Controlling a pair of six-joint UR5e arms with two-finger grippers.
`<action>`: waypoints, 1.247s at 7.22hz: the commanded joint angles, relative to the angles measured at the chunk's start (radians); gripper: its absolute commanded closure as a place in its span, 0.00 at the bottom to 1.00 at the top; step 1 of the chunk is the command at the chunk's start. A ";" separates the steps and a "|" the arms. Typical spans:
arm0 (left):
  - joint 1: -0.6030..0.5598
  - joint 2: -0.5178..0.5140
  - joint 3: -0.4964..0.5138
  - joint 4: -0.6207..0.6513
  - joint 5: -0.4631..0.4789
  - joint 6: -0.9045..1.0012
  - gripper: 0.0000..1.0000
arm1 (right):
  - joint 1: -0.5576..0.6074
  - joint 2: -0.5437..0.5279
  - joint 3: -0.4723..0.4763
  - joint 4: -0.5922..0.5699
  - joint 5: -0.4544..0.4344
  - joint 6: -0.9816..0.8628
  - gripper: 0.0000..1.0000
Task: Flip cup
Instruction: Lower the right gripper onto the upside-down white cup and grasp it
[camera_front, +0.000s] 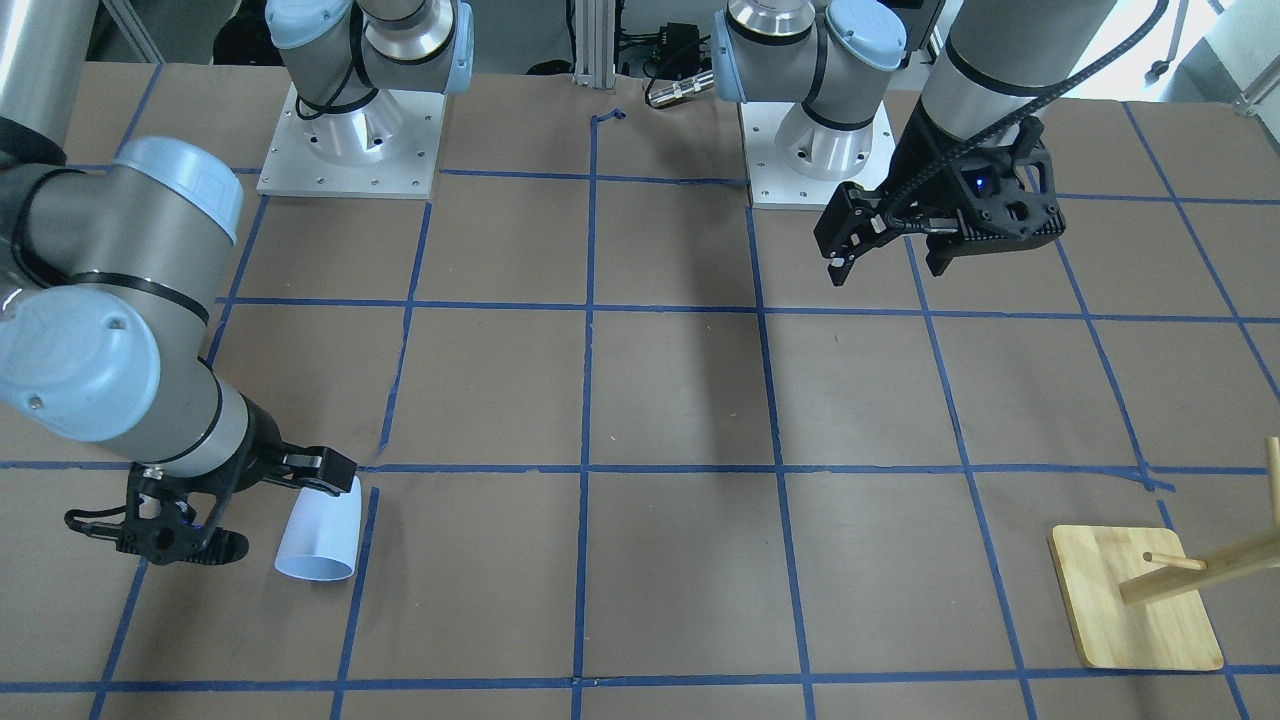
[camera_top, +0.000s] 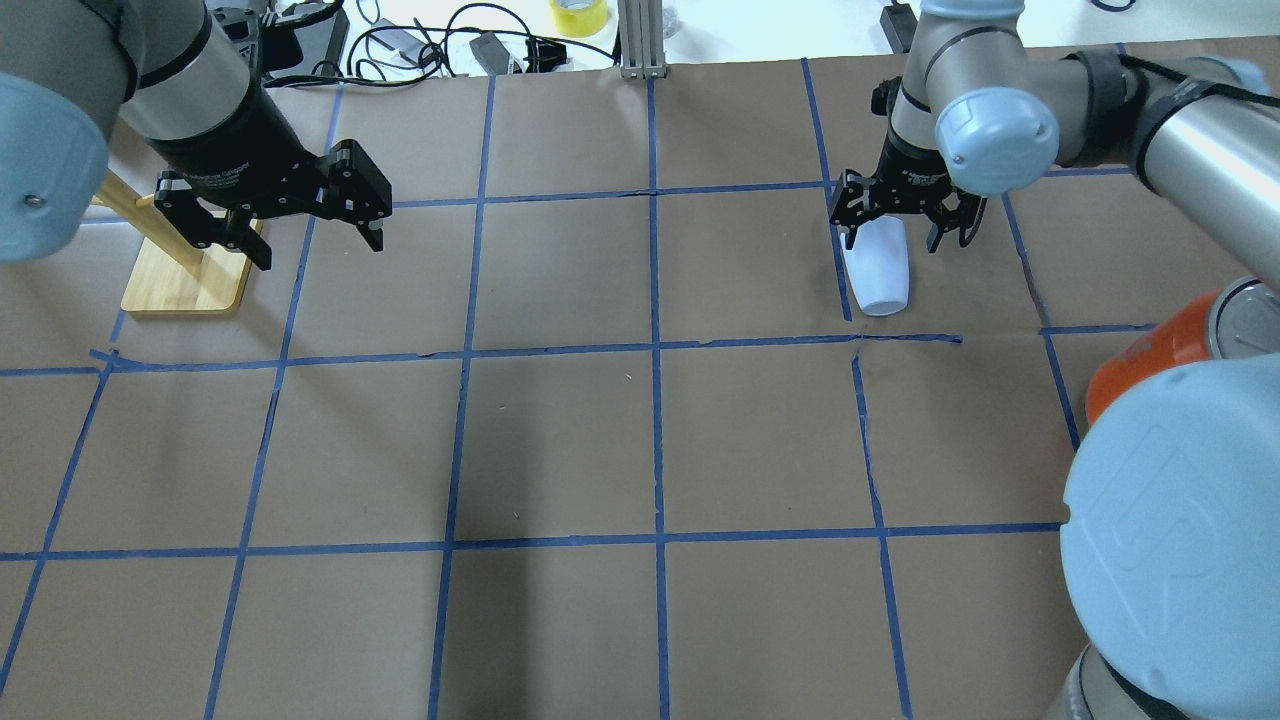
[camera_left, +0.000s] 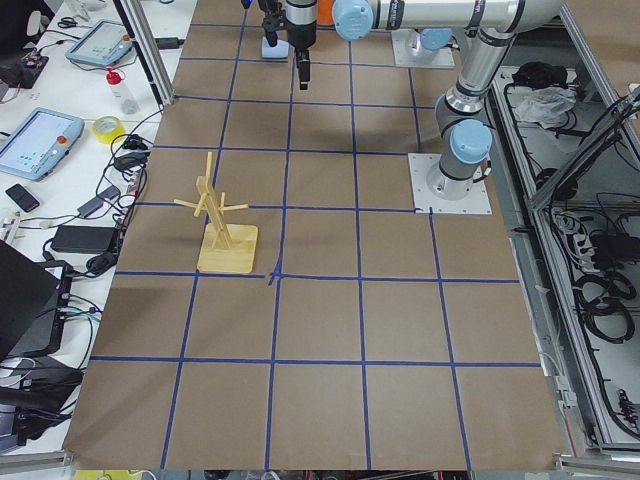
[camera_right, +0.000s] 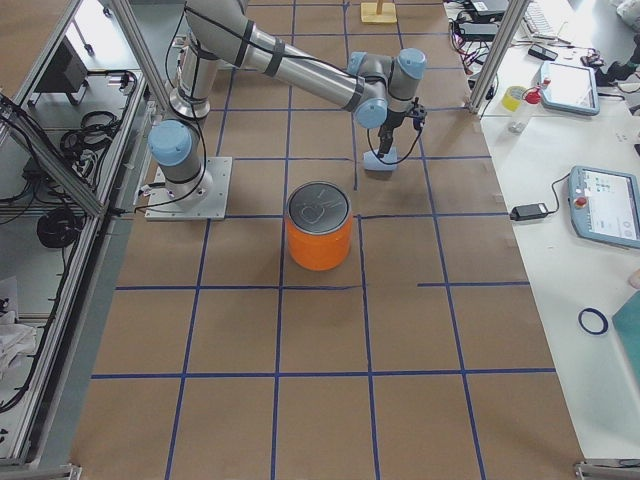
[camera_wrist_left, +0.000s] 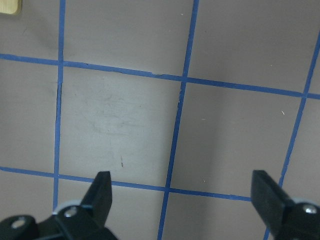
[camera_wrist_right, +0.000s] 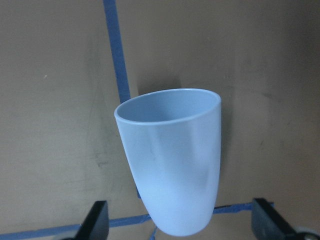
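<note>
The pale blue cup is tipped over on the table, its wide rim pointing away from the robot and its narrow base toward my right gripper. In the right wrist view the cup has its base between the two fingertips, with a gap on each side. The right gripper is open over the cup. The cup lies flat on its side. My left gripper is open and empty above bare table, far from the cup; it also shows in the left wrist view.
A big orange can with a silver top stands on the robot's right, nearer the robot than the cup, and also shows in the overhead view. A wooden peg stand sits at the far left, close to my left gripper. Blue tape lines grid the brown table.
</note>
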 joint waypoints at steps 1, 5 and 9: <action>0.000 -0.002 0.000 0.000 0.000 0.000 0.00 | 0.001 0.037 0.022 -0.069 -0.010 -0.001 0.00; 0.000 -0.002 0.000 0.000 0.000 0.000 0.00 | 0.002 0.057 0.028 -0.120 -0.010 -0.010 0.00; 0.000 -0.002 0.000 0.002 -0.001 0.000 0.00 | 0.005 0.075 0.031 -0.171 -0.010 -0.042 0.00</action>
